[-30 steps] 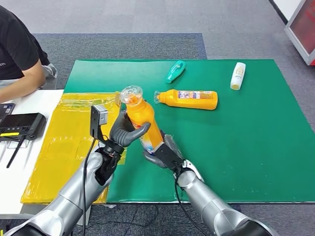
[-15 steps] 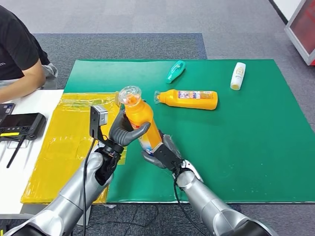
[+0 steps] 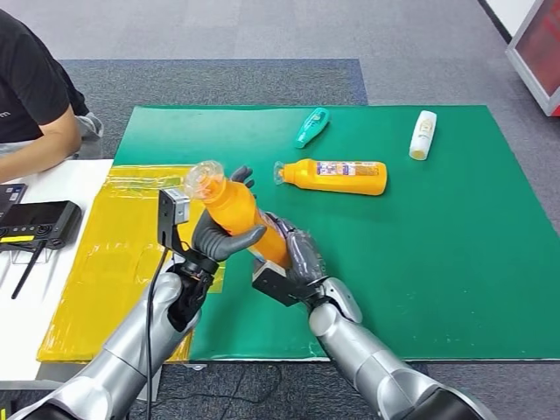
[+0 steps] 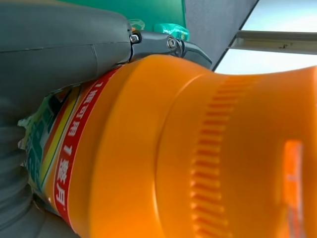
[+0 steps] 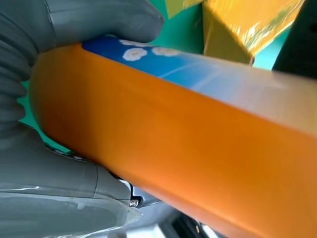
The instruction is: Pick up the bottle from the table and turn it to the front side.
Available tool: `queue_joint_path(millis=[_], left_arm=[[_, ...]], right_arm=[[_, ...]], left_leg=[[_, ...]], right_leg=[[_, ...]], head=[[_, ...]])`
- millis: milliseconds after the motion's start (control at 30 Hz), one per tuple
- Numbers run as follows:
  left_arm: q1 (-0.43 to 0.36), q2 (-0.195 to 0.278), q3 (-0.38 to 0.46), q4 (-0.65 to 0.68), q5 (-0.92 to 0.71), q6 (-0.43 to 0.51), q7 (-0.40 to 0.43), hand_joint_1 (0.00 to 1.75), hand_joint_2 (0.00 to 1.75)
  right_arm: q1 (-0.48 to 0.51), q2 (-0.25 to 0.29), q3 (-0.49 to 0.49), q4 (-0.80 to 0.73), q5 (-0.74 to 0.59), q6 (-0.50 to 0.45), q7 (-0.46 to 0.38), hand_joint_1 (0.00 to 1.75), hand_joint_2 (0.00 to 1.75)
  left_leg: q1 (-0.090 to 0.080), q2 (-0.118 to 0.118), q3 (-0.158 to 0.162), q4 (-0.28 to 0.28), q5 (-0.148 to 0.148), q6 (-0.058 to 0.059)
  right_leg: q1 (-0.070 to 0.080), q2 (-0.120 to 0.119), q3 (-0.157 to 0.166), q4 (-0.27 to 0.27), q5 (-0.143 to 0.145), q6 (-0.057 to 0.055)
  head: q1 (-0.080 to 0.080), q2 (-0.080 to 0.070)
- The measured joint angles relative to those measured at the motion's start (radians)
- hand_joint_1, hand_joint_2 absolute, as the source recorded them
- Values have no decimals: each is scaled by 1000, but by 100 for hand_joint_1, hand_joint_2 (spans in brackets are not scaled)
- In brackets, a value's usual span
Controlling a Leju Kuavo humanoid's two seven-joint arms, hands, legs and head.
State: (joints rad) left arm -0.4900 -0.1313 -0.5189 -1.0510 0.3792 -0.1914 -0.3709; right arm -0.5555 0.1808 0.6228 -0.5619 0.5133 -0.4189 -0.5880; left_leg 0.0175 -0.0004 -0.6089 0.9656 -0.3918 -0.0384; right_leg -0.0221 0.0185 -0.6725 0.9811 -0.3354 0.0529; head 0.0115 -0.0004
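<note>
Green mat [image 3: 429, 262]: 3 spare bottles [image 3: 340, 177] lie beyond.

Glossy orange plastic bottle [image 3: 233, 206]

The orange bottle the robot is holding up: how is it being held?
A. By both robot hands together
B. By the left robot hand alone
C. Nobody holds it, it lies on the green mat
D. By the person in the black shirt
A: the left robot hand wraps around the middle of the orange bottle while the right robot hand grips its bottom end, lifted above the green mat.
</note>
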Motion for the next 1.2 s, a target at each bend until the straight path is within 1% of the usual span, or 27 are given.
queue_joint_path(millis=[33, 67, 167, 200, 667, 867, 1000, 1033, 1100, 1133, 1167, 1200], left_arm=[[-1, 0, 0, 0, 0, 0, 2, 0, 175], [-2, 0, 1, 0, 0, 0, 3, 8, 175], [-5, 1, 2, 1, 1, 4, 5, 139, 175], [-5, 1, 3, 2, 1, 8, 5, 175, 175], [-5, 0, 9, 2, -13, 44, -26, 175, 175], [-5, -1, 10, 2, -32, 66, -44, 175, 175], [0, 10, 16, -7, -56, 83, -55, 175, 175], [4, 15, 18, -12, -64, 87, -57, 175, 175], [15, 28, 23, -27, -84, 95, -61, 175, 175], [20, 34, 25, -36, -92, 100, -62, 175, 175], [25, 40, 27, -44, -99, 105, -64, 175, 175], [29, 46, 29, -52, -105, 111, -64, 175, 175]], right_arm=[[-1, 0, 6, -1, 13, -19, 6, 175, 175], [-1, 0, 11, -1, 21, -31, 10, 175, 175], [-3, 0, 22, -2, 26, -41, 15, 175, 175], [-5, 0, 24, -2, 25, -41, 16, 175, 175], [-14, 0, 43, -2, 17, -43, 15, 175, 175], [-14, 0, 50, -1, -43, -8, -4, 175, 175], [-8, 0, 47, -1, -92, 13, -26, 175, 175], [-7, 0, 46, -1, -102, 16, -31, 168, 175], [-3, 0, 43, -1, -124, 19, -43, 107, 175], [-2, 0, 41, -1, -133, 20, -47, 64, 175], [-1, 1, 39, -1, -141, 20, -51, 26, 175], [2, 2, 36, -1, -147, 19, -55, 13, 175]], left_leg=[[0, 0, 0, 0, 0, 0], [0, 0, 0, 0, 0, 0], [0, 0, -1, 0, 1, 0], [0, 0, -1, 0, 1, 0], [0, 0, -4, 0, 2, -1], [0, 0, -5, 0, 3, 0], [0, 0, -5, 0, 3, 0], [0, 0, -5, 0, 3, 0], [0, 0, -5, 0, 3, -1], [0, 0, -6, 0, 3, -1], [0, 0, -6, 0, 3, -1], [0, 0, -6, 0, 3, -1]], right_leg=[[0, 0, 0, 0, 0, 0], [0, 0, 0, 0, 0, 0], [0, 0, -1, 0, 1, -1], [0, 0, -2, 0, 1, -1], [0, 0, -4, 0, 2, -1], [0, 0, -4, 0, 3, -1], [0, 0, -5, 0, 3, -1], [0, 0, -5, 0, 3, -1], [0, 0, -5, 0, 3, -1], [0, 0, -6, 0, 3, -1], [0, 0, -6, 0, 3, -1], [0, 0, -6, 0, 3, -1]], head=[[0, 0], [0, 0], [0, 0], [0, 0], [0, 0], [0, 0], [0, 0], [0, 0], [0, 0], [0, 0], [0, 0], [0, 0]])
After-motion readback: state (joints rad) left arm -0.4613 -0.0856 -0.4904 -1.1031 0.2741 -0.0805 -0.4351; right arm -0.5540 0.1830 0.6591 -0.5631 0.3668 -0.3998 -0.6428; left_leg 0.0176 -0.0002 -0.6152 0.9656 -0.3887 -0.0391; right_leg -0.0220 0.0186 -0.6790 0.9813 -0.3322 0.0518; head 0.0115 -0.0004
